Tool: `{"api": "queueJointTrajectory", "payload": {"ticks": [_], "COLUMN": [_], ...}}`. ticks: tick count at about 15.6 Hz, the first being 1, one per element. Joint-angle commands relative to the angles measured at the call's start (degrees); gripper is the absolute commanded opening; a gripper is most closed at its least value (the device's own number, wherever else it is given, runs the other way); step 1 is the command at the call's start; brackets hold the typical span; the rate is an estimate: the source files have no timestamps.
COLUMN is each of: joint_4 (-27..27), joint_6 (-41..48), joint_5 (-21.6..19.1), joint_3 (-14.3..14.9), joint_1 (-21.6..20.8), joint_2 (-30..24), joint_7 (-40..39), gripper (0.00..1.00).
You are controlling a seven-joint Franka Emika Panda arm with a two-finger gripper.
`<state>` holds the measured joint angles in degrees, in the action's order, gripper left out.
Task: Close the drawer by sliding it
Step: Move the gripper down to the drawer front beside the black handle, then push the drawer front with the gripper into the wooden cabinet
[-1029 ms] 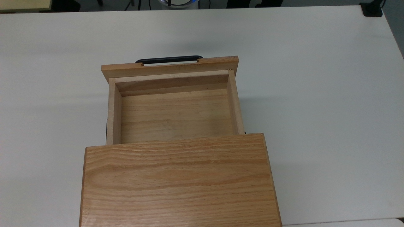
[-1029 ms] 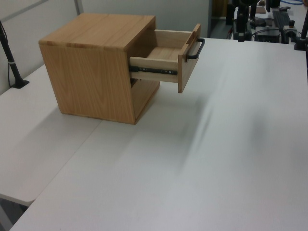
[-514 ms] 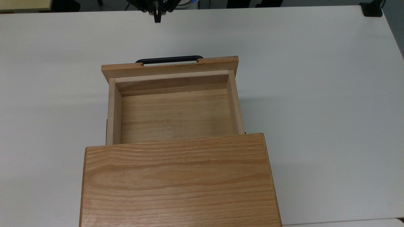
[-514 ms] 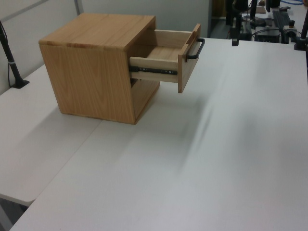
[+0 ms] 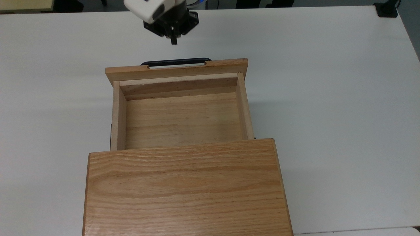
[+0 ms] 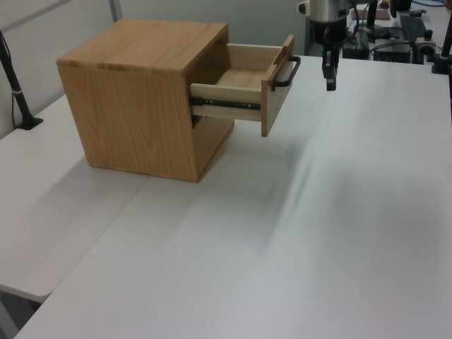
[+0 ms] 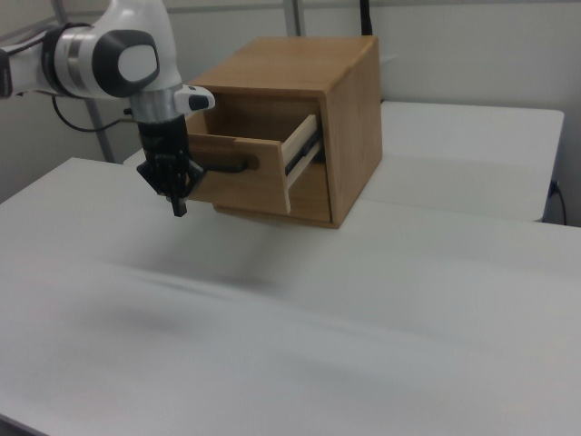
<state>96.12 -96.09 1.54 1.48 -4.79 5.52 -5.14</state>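
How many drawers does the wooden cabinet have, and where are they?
1. The drawer is pulled out from the upper part of the cabinet, empty, its black handle facing the gripper. Below it, the left view shows an open space.

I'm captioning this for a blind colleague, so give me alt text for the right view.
A light oak drawer stands pulled out of its oak cabinet on a white table. A white robot arm reaches in from the right view's left, its gripper pointing down just in front of the drawer's black handle, not touching it.
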Motion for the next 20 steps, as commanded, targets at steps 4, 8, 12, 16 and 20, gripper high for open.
{"api": "queueJointTrajectory", "payload": {"ticks": [4, 8, 12, 16, 20], "joint_4": [-1.7, -4.8, -7.8, -11.9, -12.4], "joint_6": [-9.3, -12.5, -17.0, -26.3, -37.9], "joint_5": [-2.4, -2.7, -3.8, -7.1, -7.6], "joint_3": [0.5, 0.5, 0.5, 0.5, 0.4], "joint_1": [-0.5, -0.2, 0.6, 1.6, 1.5], "joint_2": [3.4, 7.2, 11.0, 15.6, 17.9], "joint_7": [-1.2, -1.0, -0.8, -0.8, -0.7], "gripper": [0.00, 0.00, 0.00, 0.00, 0.00]}}
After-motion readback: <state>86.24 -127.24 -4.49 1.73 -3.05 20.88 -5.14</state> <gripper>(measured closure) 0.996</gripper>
